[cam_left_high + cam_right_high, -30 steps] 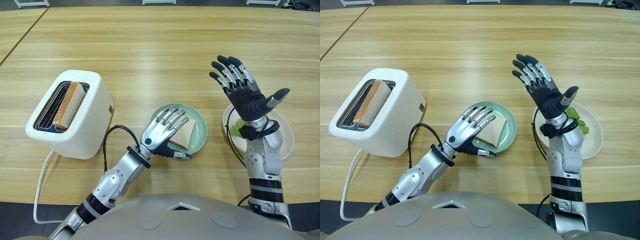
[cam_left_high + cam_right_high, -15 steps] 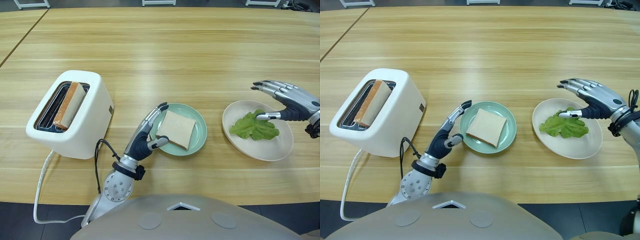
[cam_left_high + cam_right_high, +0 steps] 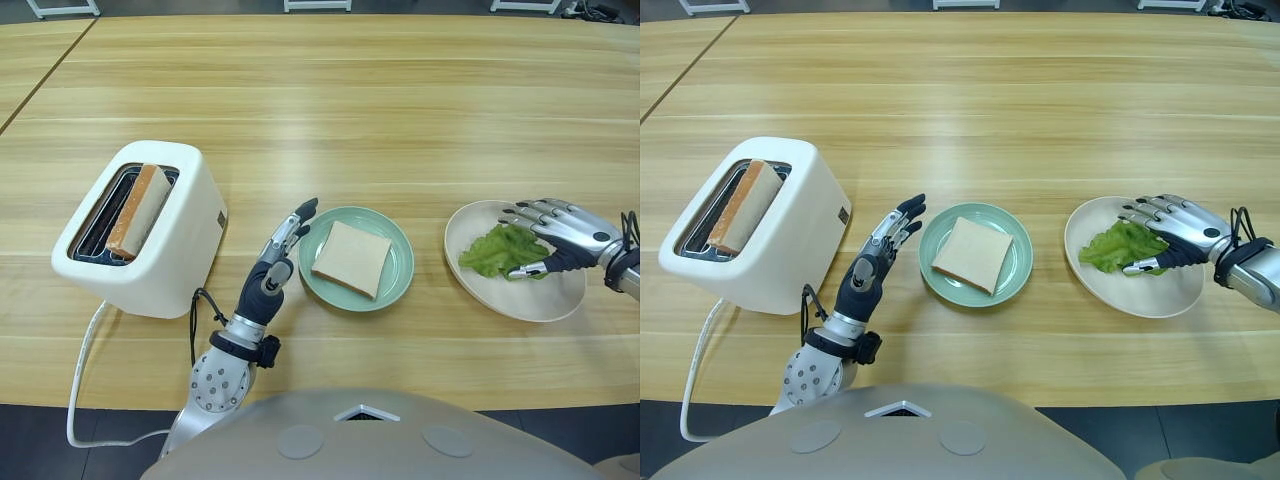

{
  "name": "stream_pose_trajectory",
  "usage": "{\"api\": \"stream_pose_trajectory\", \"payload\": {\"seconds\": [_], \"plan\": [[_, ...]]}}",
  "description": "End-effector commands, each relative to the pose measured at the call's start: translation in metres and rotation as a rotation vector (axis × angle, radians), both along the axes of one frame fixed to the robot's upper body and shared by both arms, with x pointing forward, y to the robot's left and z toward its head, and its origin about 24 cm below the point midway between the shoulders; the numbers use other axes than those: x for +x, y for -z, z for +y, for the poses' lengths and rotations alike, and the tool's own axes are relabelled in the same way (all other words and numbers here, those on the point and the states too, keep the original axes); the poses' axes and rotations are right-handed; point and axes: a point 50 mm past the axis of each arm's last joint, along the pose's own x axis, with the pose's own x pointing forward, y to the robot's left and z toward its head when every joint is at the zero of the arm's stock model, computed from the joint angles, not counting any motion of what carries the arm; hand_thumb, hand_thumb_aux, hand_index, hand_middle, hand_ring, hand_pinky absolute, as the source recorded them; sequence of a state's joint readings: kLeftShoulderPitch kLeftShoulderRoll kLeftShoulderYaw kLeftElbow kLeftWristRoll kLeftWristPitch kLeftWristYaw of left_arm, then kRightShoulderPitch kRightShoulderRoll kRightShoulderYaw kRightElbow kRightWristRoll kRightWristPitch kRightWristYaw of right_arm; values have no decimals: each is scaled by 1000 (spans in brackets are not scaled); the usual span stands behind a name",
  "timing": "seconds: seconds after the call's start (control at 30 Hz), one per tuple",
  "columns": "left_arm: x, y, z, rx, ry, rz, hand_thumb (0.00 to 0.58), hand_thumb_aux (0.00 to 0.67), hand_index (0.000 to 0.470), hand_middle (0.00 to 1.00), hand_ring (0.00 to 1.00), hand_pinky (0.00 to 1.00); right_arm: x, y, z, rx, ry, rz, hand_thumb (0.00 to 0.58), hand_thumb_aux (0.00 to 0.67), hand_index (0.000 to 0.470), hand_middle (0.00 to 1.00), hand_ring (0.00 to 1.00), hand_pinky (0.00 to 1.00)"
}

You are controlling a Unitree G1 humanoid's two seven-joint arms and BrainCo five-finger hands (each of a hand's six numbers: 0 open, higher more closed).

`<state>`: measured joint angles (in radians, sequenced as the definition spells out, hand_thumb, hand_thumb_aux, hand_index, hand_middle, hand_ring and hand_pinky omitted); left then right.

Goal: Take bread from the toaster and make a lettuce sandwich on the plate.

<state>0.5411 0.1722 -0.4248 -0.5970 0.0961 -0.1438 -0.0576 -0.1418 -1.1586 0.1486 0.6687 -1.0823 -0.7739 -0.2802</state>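
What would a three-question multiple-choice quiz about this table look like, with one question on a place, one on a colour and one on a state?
1. Where does the lettuce lie?
A. On the bare table
B. On the beige plate
C. On the floor

2. What colour is the plate under the bread slice?
A. Red
B. Black
C. Green

3. How is the left hand?
A. Open, holding nothing
B. Curled into an empty fist
C. Clamped on something

Answers:
1. B, since the leaf rests inside the beige plate on the robot's right.
2. C, since the green plate shows pale green all round the slice.
3. A, since the fingers are stretched out beside the green plate with nothing between them.
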Motion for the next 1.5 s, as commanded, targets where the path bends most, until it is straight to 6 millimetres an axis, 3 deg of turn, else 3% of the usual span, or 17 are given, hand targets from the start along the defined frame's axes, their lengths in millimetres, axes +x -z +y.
{"api": "stream_pose_trajectory", "payload": {"seconds": [0.03, 0.1, 0.2, 0.5, 0.6, 0.67, 0.83, 1.23, 1.27, 1.3, 1.43, 1.47, 1.5], "plan": [[0, -1, 0, -5, 4, 4, 0, 0, 0, 0, 0, 0, 4, 4, 1, -16, -3, -1, 136, 84, 59, 0, 0, 0], [0, -1, 1, -5, 5, 4, 0, 0, 0, 0, 0, 0, 5, 6, 1, -16, -4, 0, 297, 202, 142, 0, 0, 0], [0, 0, 0, -4, 6, 4, 0, 0, 0, 0, 0, 0, 6, 8, 4, -4, -10, 0, 436, 336, 236, 0, 0, 0], [1, 0, 0, -5, 8, 7, 0, 0, 0, 0, 0, 0, 6, 11, 6, 18, -22, 1, 478, 389, 273, 0, 0, 0], [1, 0, 0, -4, 8, 8, 0, 0, 0, 0, 0, 0, 6, 14, 7, 26, -20, 6, 514, 444, 311, 0, 0, 0], [1, 0, 0, -4, 8, 10, 0, 0, 0, 0, 0, 0, 6, 16, 7, 30, -20, 11, 552, 523, 367, 0, 0, 0], [1, 1, 1, -3, 9, 11, 0, 0, 0, 0, 0, 0, 6, 19, 8, 44, -21, 10, 580, 670, 470, 0, 0, 0], [4, 2, 2, 0, 7, 7, 0, 0, 0, 0, 0, 0, 12, 13, 11, 115, -21, -54, 580, 670, 470, 0, 0, 0], [4, 1, 2, 0, 7, 6, 0, 0, 0, 0, 0, 0, 13, 11, 11, 112, -23, -61, 574, 602, 422, 0, 0, 0], [4, 1, 2, 0, 7, 6, 0, 0, 0, 0, 0, 0, 13, 10, 11, 108, -26, -65, 489, 405, 284, 0, 0, 0], [4, 1, 1, -2, 7, 6, 0, 0, 0, 0, 0, 0, 10, 7, 9, 96, -41, -59, 366, 263, 184, 0, 0, 0], [4, 1, 1, -2, 6, 6, 0, 0, 0, 0, 0, 0, 11, 7, 10, 95, -45, -58, 294, 200, 140, 0, 0, 0], [4, 1, 1, -3, 5, 6, 0, 0, 0, 0, 0, 0, 11, 8, 10, 91, -48, -53, 275, 184, 129, 0, 0, 0]]}}
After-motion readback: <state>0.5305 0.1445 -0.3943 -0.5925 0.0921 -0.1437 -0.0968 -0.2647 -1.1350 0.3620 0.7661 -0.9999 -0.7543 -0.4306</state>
